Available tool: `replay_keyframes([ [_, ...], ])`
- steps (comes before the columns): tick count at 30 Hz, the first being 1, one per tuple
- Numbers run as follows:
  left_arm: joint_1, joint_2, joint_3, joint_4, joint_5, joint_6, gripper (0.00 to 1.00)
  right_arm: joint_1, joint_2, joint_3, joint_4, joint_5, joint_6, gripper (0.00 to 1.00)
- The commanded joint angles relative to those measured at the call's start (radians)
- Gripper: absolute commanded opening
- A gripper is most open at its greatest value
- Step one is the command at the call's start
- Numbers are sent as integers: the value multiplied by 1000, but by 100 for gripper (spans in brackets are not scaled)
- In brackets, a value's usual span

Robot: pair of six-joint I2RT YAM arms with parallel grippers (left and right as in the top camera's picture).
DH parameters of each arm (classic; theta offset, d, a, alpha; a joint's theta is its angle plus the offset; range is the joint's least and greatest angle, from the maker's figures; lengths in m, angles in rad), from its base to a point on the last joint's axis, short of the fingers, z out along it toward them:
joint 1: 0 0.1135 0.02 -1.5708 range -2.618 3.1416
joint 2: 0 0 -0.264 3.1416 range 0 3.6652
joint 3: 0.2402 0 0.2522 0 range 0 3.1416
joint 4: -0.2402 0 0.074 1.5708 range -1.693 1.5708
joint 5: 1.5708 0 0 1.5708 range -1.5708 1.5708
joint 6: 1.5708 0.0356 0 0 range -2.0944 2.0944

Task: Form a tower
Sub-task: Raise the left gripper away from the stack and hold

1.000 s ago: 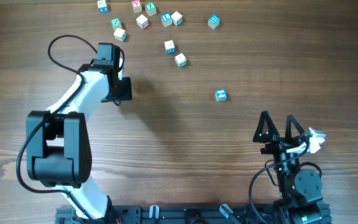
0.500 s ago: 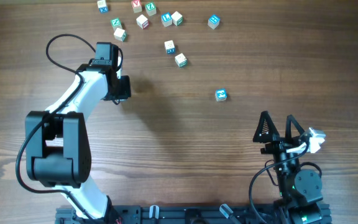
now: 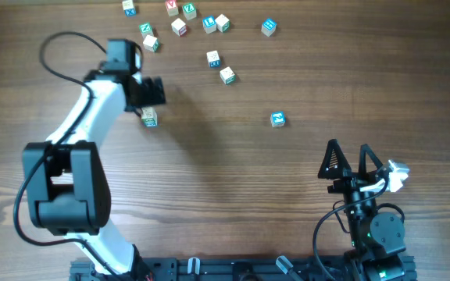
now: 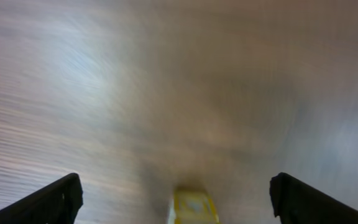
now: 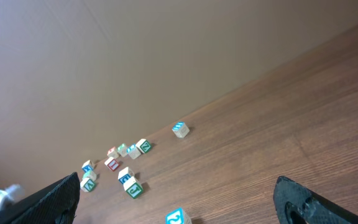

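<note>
The tower (image 3: 149,118) shows from above as a pale block with a green-marked top, standing free on the wooden table left of centre; I cannot count its cubes. My left gripper (image 3: 150,92) hovers just behind it, open and holding nothing. In the blurred left wrist view a yellowish cube top (image 4: 193,208) sits low between the wide-apart fingers of the left gripper (image 4: 176,186), touching neither. My right gripper (image 3: 354,161) rests open at the near right, far from the tower. In its own view the right gripper (image 5: 176,186) is empty.
A blue cube (image 3: 278,119) (image 5: 178,217) lies alone right of centre. Two loose cubes (image 3: 226,75) (image 3: 213,58) sit further back. Several more cubes (image 3: 180,26) are scattered along the table's far edge, some red-marked.
My left gripper has opened and drawn back toward the far left, uncovering the tower it was over. The right arm has not moved.
</note>
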State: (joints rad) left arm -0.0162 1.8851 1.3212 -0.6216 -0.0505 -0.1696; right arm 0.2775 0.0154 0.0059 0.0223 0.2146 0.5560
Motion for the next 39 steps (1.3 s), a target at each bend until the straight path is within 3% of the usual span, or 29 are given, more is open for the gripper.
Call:
replay_keyframes([
  [1,96,-27,77,2,5,-155,100,-4,-8,-1,3,10,-3,100],
  [6,238,-29,80,-42,5,-186,100,-4,-8,-1,3,10,-3,100],
  [14,335,-28,80,-44,5,-186,100,-4,-8,-1,3,10,-3,100],
  [39,338,-28,80,-44,5,-186,100,-4,-8,-1,3,10,-3,100],
])
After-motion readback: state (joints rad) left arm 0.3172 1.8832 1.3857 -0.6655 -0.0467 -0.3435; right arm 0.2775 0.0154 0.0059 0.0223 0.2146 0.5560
